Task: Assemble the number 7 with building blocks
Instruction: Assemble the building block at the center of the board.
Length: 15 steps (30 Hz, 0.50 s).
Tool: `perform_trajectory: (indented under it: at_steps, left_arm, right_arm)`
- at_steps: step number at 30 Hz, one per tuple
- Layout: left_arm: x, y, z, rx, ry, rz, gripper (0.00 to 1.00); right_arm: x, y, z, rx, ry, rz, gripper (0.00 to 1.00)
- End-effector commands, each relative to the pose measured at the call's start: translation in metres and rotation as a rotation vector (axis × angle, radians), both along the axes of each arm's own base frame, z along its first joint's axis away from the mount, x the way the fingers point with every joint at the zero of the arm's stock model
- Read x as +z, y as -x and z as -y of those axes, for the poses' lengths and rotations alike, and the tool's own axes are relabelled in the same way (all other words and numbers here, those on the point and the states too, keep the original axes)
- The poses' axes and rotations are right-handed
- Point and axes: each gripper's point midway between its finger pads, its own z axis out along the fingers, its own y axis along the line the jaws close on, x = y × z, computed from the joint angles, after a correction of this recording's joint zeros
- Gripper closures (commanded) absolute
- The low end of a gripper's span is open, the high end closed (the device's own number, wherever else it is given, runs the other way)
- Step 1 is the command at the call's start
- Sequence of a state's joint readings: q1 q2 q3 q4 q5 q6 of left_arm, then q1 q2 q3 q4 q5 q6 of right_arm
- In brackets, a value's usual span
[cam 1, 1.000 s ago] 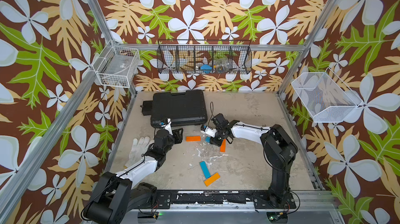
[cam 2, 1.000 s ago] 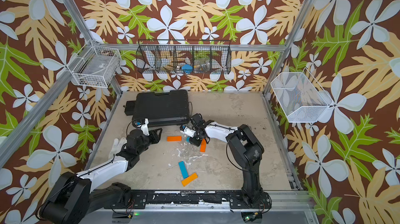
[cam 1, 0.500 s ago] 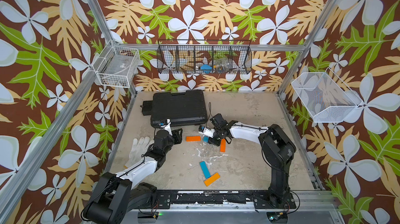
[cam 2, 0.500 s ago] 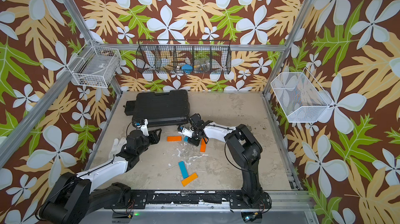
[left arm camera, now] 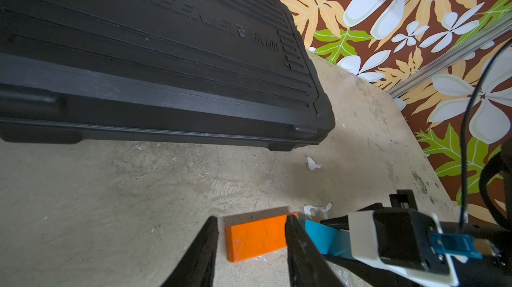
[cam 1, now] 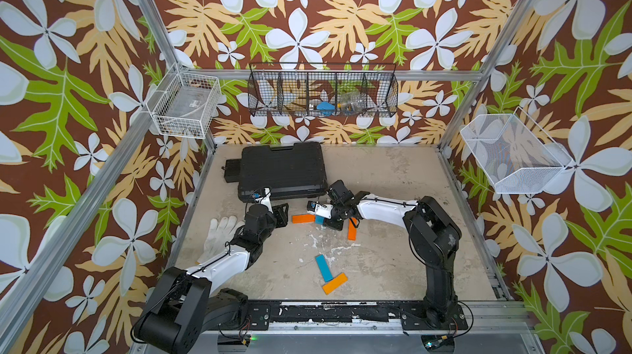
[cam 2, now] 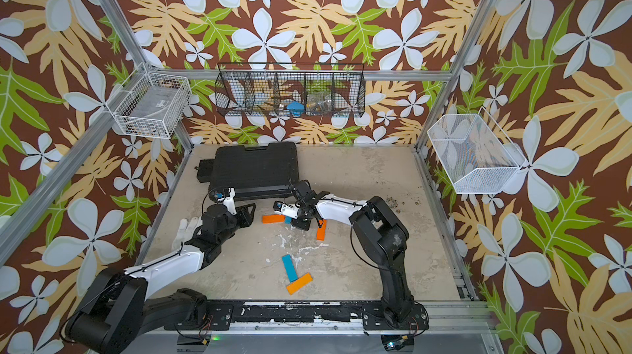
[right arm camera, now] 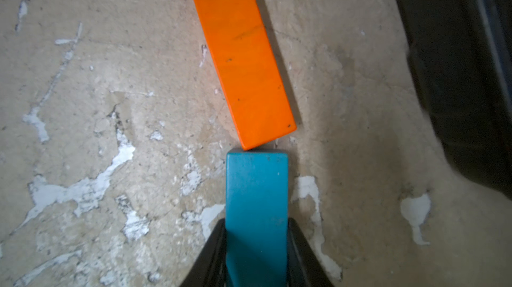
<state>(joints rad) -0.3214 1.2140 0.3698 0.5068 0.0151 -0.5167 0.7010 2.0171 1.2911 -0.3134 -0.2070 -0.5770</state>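
Five bars lie on the table (cam 1: 393,178). The right gripper (right arm camera: 256,224) pinches a blue bar (right arm camera: 256,185) by its long edges, its end touching an orange bar (right arm camera: 241,58) at its 9 o'clock. The left gripper (left arm camera: 251,219), narrowly parted and empty, hovers beside that bar. A second orange bar (cam 1: 352,231) lies at 4 o'clock, and a loose pair (cam 1: 328,275) at 6. They look light, stiff and smooth, so grip them mid-length.

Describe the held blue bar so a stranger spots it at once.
Find the black case at the back. Just before its right corner, the right gripper holds a blue bar in its jaws, its end touching an orange bar. The other blue bar lies loose, nearer the front.
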Motion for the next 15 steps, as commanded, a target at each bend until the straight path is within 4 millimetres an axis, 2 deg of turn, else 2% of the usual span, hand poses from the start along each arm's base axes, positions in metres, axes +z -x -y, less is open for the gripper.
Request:
perform_trajectory:
  at_steps: [1, 8, 11, 15]
  left_arm:
    - [0.004, -0.004, -0.001, 0.000, -0.012, 0.019, 0.57]
    - [0.003, -0.004, -0.001, 0.002, -0.018, 0.015, 0.57]
    - [0.001, -0.004, -0.001, 0.001, -0.021, 0.011, 0.57]
    - [-0.002, -0.005, -0.001, -0.001, -0.025, -0.001, 0.57]
  right_arm:
    - [-0.031, 0.017, 0.035, 0.015, 0.184, -0.056, 0.72]
    - [-0.035, 0.019, 0.039, 0.051, 0.207, -0.046, 0.70]
    - [-0.034, 0.010, 0.051, 0.019, 0.236, -0.016, 0.71]
    - [-0.026, 0.000, 0.055, 0.001, 0.210, -0.015, 0.72]
